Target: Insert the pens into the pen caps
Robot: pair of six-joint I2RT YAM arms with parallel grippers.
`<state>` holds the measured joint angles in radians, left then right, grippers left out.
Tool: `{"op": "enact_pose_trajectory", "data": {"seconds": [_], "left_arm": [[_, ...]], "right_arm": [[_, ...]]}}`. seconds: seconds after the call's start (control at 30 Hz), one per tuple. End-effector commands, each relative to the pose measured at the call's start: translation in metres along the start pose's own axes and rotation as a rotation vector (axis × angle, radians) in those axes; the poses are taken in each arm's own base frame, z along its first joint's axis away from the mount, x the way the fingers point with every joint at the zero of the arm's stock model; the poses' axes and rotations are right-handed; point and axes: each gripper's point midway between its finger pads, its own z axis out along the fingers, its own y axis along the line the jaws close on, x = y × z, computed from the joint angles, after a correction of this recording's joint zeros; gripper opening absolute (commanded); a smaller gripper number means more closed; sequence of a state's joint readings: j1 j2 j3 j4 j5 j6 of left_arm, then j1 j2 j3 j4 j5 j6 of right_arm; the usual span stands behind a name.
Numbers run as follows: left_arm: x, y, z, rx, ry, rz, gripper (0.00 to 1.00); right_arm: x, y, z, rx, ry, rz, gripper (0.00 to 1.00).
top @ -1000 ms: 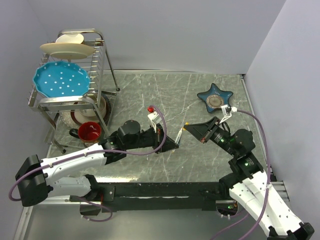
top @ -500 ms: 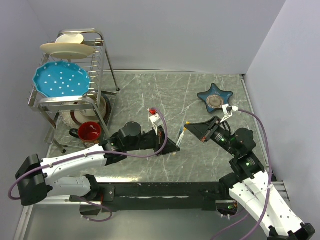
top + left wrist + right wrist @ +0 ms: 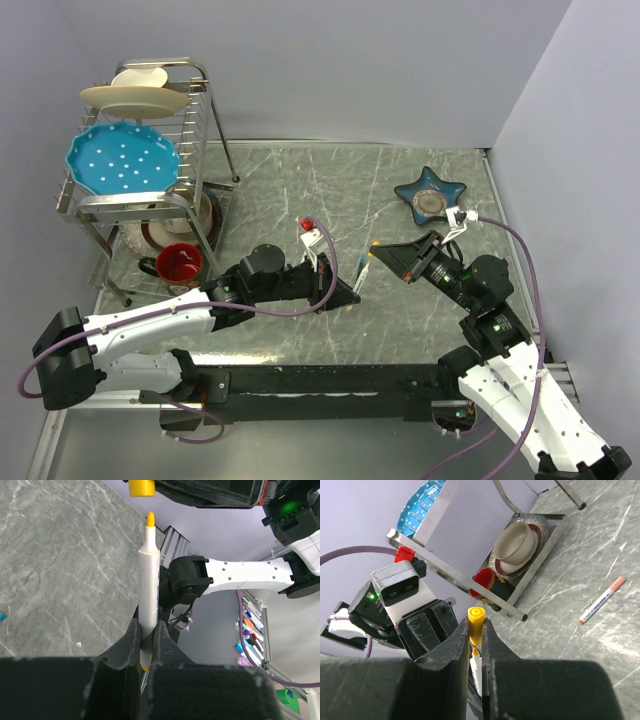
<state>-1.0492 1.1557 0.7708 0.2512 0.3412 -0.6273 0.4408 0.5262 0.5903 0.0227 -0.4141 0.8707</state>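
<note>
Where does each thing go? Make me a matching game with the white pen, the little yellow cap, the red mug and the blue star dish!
Things
1. white-barrelled pen with a yellow-orange tip
2. short yellow-orange plastic pen cap
3. red ceramic mug
4. blue star-shaped dish

Places
A. alone at the far right of the grey marbled table
B. in the jaws of the right gripper
C. low down by the metal dish rack
D. in the jaws of the left gripper

Pairs: 1-D, 2-B, 3-C, 4-A

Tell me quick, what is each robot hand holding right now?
Left gripper: closed on a white-barrelled pen with a yellow-orange tip.
Right gripper: closed on a short yellow-orange plastic pen cap.
</note>
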Motion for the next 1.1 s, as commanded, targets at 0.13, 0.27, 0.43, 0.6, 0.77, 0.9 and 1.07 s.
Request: {"op": "enact_pose_trajectory", "data": {"seconds": [0.13, 0.27, 0.43, 0.6, 0.77, 0.9, 1.07], "left_arm": [[-0.019, -0.011, 0.001, 0.023, -0.046, 0.044, 0.01], [-0.021, -0.013, 0.001, 0.027, -0.052, 0.05, 0.01], [-0.02, -0.012, 0.001, 0.026, -0.054, 0.043, 0.01], [-0.021, -0.014, 0.005, 0.04, -0.052, 0.03, 0.01], [-0.025, -0.015, 0.009, 0.047, -0.065, 0.012, 0.01], [-0.037, -0.011, 0.009, -0.002, -0.102, 0.014, 0.01], [-0.055, -0.014, 0.008, -0.018, -0.162, 0.015, 0.01]], "right_arm": [[0.002, 0.012, -0.004, -0.061, 0.01, -0.028, 0.0], [0.009, 0.006, -0.005, -0.061, 0.023, -0.033, 0.0], [0.016, 0.003, -0.009, -0.069, 0.032, -0.052, 0.0], [0.025, 0.005, -0.011, -0.118, 0.049, -0.024, 0.0], [0.035, -0.007, -0.011, -0.095, 0.071, -0.018, 0.0], [0.039, -0.015, -0.017, -0.058, 0.073, -0.044, 0.0], [0.045, -0.013, -0.025, -0.09, 0.065, -0.033, 0.09]]}}
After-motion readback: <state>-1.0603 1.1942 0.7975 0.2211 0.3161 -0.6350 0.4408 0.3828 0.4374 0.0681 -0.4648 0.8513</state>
